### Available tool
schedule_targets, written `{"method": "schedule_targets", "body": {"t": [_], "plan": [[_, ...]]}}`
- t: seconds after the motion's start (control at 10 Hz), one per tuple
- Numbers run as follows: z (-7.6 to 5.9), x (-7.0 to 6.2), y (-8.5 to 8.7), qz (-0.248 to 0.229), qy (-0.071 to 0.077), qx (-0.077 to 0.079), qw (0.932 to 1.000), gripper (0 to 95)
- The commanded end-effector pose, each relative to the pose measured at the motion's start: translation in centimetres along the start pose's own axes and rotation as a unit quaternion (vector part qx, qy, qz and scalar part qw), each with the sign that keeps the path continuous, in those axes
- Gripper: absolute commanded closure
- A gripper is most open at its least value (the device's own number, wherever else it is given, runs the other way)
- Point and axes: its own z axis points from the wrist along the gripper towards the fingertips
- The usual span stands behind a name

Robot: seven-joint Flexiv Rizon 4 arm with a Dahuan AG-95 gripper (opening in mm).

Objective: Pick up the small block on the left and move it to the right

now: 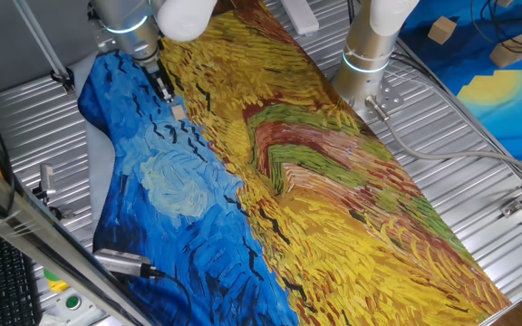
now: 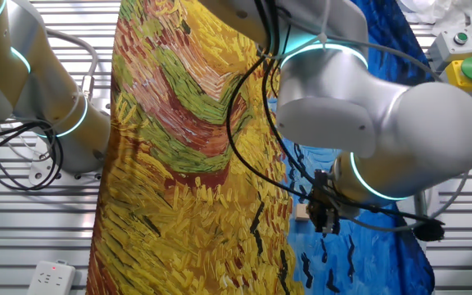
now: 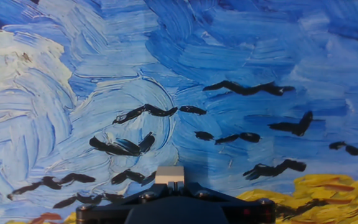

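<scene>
The small block [image 1: 178, 111] is a tiny tan wooden cube near the tips of my gripper [image 1: 172, 101], seen against the blue left part of the painted cloth [image 1: 179, 226]. The fingers look narrow and closed, with the block just beyond their ends. In the other fixed view the block [image 2: 302, 211] sits just beyond the end of my gripper [image 2: 313, 215], near where yellow meets blue. In the hand view the block [image 3: 169, 175] shows just past my gripper [image 3: 176, 185], whose fingers stand close together. I cannot tell whether the block touches the cloth.
A second arm's base [image 1: 367, 54] stands on the metal table beyond the cloth's right edge. Larger pale wooden blocks [image 1: 441, 30] lie on another blue cloth at the far right. A silver camera sits above the cloth's near left part.
</scene>
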Motion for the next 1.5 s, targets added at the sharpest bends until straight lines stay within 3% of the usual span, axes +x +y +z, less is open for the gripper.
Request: {"method": "schedule_targets", "body": {"t": [0.1,0.9,1.0,1.5], "plan": [[0.6,0.3,0.3,0.003,-0.004,0.0,1.0,95.0],[1.7,0.3,0.4,0.002,-0.012,0.0,0.9999,95.0],[1.7,0.3,0.4,-0.002,-0.015,0.0,0.9999,76.0],[1.7,0.3,0.3,-0.003,-0.02,0.0,0.9998,76.0]]}}
